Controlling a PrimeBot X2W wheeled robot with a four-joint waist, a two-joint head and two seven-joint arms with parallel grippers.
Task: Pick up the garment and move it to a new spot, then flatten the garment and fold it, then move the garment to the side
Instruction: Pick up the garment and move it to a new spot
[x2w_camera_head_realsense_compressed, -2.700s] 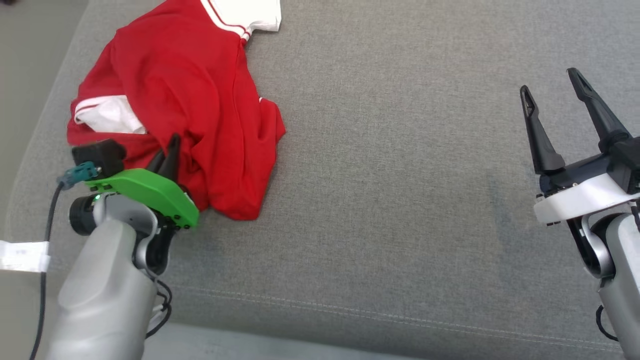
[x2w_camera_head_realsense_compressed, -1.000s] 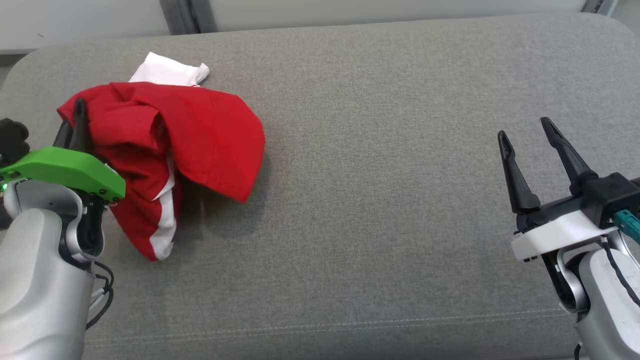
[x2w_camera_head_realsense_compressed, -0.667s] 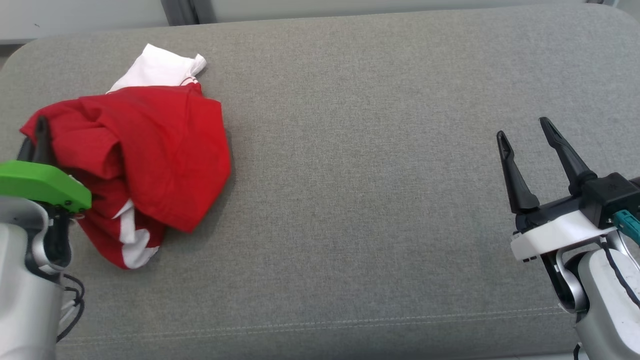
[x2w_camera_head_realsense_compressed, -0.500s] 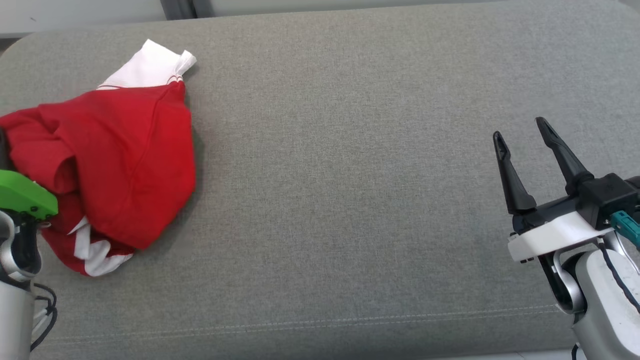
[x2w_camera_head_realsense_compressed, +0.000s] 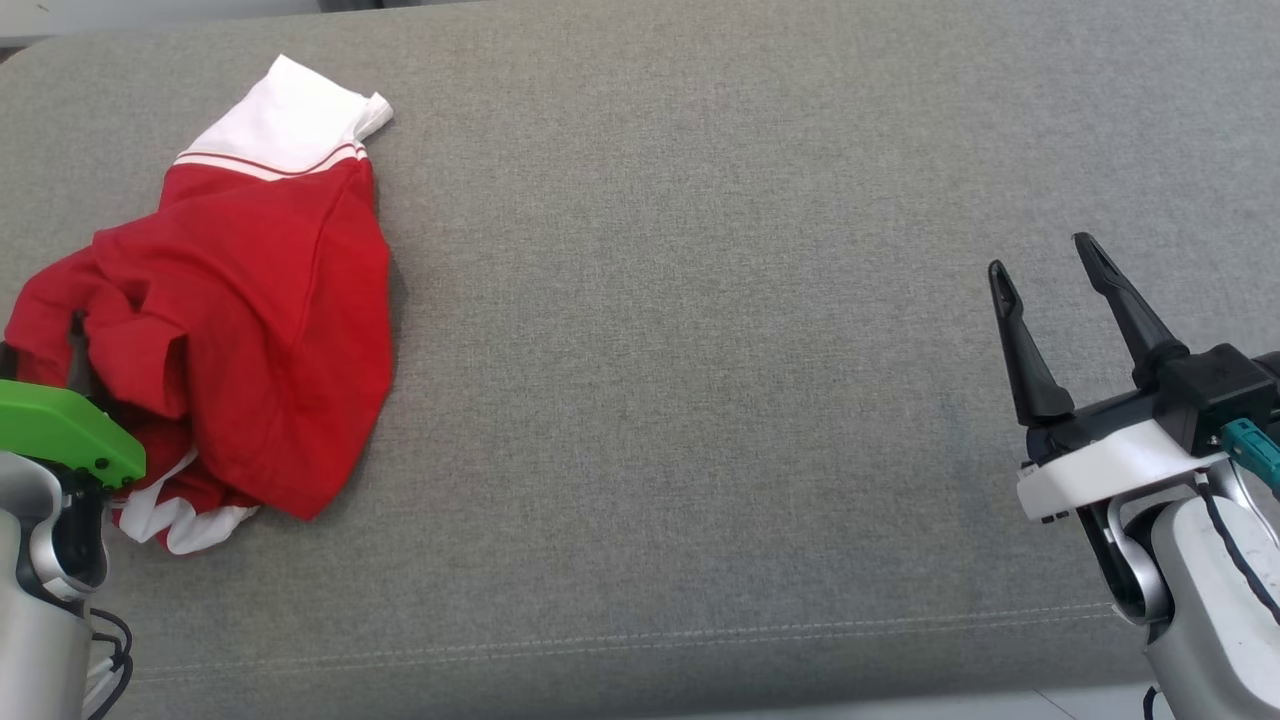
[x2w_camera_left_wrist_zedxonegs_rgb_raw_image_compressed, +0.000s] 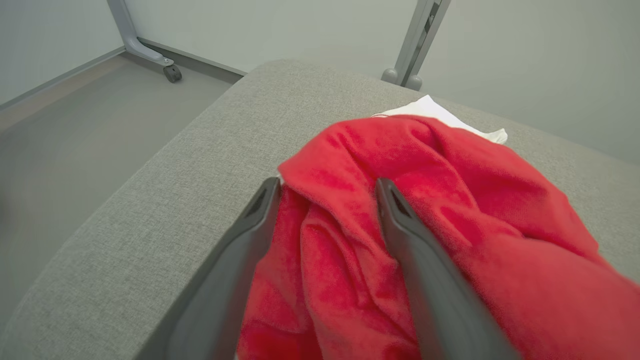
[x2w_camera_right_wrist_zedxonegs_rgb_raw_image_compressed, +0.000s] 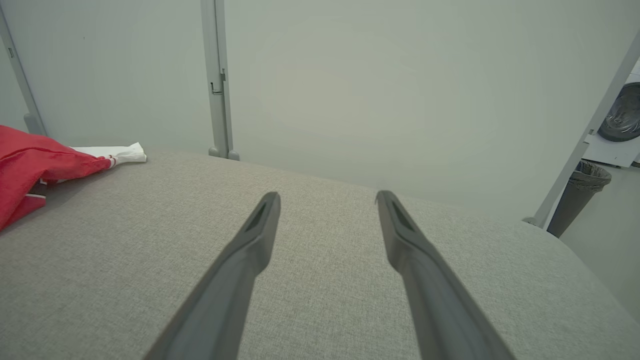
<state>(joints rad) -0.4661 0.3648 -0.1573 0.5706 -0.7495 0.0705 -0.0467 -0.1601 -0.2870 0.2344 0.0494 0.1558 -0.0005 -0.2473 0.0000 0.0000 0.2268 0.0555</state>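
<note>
The garment (x2w_camera_head_realsense_compressed: 260, 330) is a red shirt with white trim, lying crumpled at the left end of the grey cushion (x2w_camera_head_realsense_compressed: 700, 350). A white sleeve end (x2w_camera_head_realsense_compressed: 285, 115) points to the far side. My left gripper (x2w_camera_left_wrist_zedxonegs_rgb_raw_image_compressed: 327, 185) is open, and a fold of the garment (x2w_camera_left_wrist_zedxonegs_rgb_raw_image_compressed: 450, 200) bulges between its spread fingers. Its green wrist mount (x2w_camera_head_realsense_compressed: 60, 430) sits at the garment's near-left corner. My right gripper (x2w_camera_head_realsense_compressed: 1041, 255) is open and holds nothing, hovering over bare cushion far to the right. The right wrist view has the garment (x2w_camera_right_wrist_zedxonegs_rgb_raw_image_compressed: 25, 165) at its left edge, beyond the right gripper (x2w_camera_right_wrist_zedxonegs_rgb_raw_image_compressed: 327, 194).
The cushion's rounded left edge (x2w_camera_left_wrist_zedxonegs_rgb_raw_image_compressed: 150, 170) drops to the floor. A stitched seam (x2w_camera_head_realsense_compressed: 600, 645) runs along the front. Metal frame legs (x2w_camera_left_wrist_zedxonegs_rgb_raw_image_compressed: 415, 45) stand behind the cushion. A dark bin (x2w_camera_right_wrist_zedxonegs_rgb_raw_image_compressed: 580, 195) stands past the right end.
My left gripper carried the garment leftward while shut on it, then opened. The garment has settled into a heap. The head camera shifted too. The right gripper stayed open but moved a little.
</note>
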